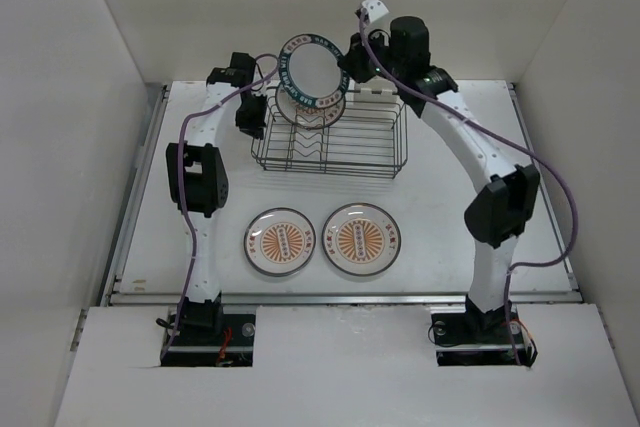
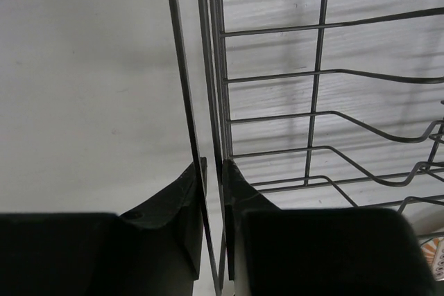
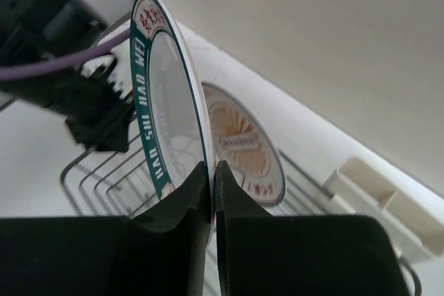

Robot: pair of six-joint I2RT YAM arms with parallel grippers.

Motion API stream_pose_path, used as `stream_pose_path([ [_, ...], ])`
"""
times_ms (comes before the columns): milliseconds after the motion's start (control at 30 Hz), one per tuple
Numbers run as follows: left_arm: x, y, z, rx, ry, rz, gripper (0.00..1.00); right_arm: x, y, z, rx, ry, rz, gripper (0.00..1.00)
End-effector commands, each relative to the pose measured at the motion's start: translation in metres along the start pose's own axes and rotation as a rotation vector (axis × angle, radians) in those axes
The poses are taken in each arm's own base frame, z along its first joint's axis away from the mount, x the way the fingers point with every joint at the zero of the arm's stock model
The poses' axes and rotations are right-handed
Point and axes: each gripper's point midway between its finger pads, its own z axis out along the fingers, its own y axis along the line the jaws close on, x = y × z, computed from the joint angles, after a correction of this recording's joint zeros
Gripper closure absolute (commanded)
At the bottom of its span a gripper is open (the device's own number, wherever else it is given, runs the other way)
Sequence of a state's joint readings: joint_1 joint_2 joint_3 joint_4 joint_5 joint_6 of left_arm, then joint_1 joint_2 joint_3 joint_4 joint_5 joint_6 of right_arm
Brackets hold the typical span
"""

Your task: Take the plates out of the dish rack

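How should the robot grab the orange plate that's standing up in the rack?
Probably pinch its top rim, coming straight down from above. The orange plate stands on edge in the dish rack, so only its upper edge sticks up clear of the wires.

You see a dish rack (image 2: 319, 67) of thin dark metal wire with a dull sheen. The teal-rimmed plate (image 3: 170, 116) is smooth and glossy, like glazed ceramic. The right gripper (image 3: 210, 166) looks like matt black plastic, the holder (image 3: 374, 202) like smooth cream plastic, and the table (image 1: 440, 247) is matt white.
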State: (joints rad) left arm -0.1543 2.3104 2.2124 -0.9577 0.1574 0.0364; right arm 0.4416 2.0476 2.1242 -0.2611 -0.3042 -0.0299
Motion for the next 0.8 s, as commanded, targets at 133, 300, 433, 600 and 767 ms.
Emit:
stream_pose_path([
  [133,0.013,-0.015,-0.022,0.094,0.040,-0.121,1.00,0.031,0.088,-0.086,-0.279,0.191,0.079,1.00],
  [300,0.011,-0.023,-0.027,0.137,0.034,-0.120,1.00,0.102,0.154,-0.114,-0.466,0.398,0.210,1.00],
  [433,0.018,-0.024,-0.028,0.145,0.054,-0.124,1.00,0.157,0.213,-0.120,-0.644,0.555,0.282,1.00],
  [600,0.018,-0.022,-0.028,0.136,0.052,-0.106,1.00,0.211,0.244,-0.094,-0.694,0.706,0.337,1.00],
  [767,0.021,-0.022,-0.031,0.136,0.055,-0.106,1.00,0.236,0.245,-0.070,-0.630,0.736,0.346,1.00],
])
